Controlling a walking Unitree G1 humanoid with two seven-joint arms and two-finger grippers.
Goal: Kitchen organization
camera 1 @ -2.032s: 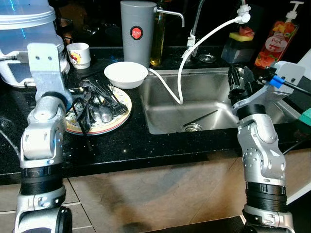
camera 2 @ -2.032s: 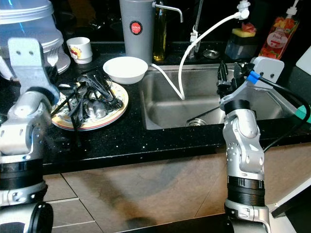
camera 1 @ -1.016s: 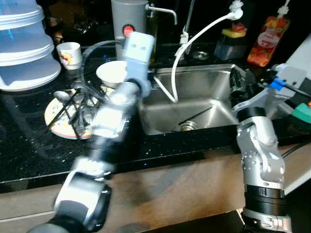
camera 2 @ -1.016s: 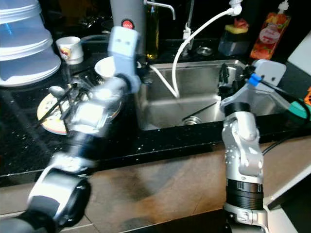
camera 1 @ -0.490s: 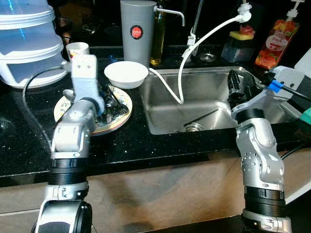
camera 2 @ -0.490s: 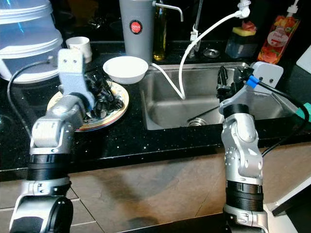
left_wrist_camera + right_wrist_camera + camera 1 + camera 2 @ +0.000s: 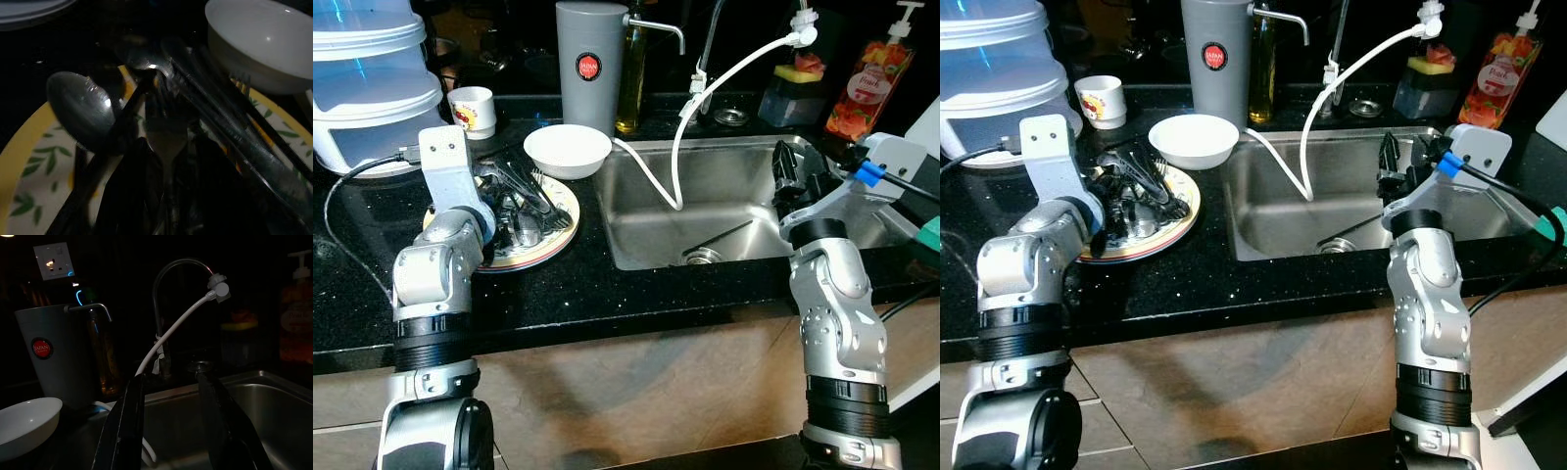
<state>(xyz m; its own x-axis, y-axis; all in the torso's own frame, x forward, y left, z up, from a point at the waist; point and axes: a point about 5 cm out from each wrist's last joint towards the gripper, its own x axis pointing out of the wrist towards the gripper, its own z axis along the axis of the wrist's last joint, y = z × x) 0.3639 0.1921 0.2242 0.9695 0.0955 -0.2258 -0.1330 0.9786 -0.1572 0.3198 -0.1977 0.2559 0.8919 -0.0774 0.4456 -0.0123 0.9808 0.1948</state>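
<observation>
Left wrist view looks at a slant across the yellow-rimmed leaf-patterned plate (image 7: 19, 161), where the left gripper (image 7: 164, 196) sits low among a heap of cutlery (image 7: 519, 201); its dark fingers flank a fork (image 7: 164, 129), though I cannot tell if they grip it. A spoon (image 7: 78, 105) lies just beside. The plate rests on the black desk (image 7: 607, 294), touching the white bowl (image 7: 567, 150) behind it. Across the desk, the right gripper (image 7: 171, 426) hovers over the steel sink (image 7: 744, 186), fingers parted and holding nothing. Farther back stand a grey dispenser (image 7: 591, 64), a mug (image 7: 472, 110), the faucet (image 7: 168, 279) with its white hose (image 7: 724, 78), and a soap bottle (image 7: 871, 83).
</observation>
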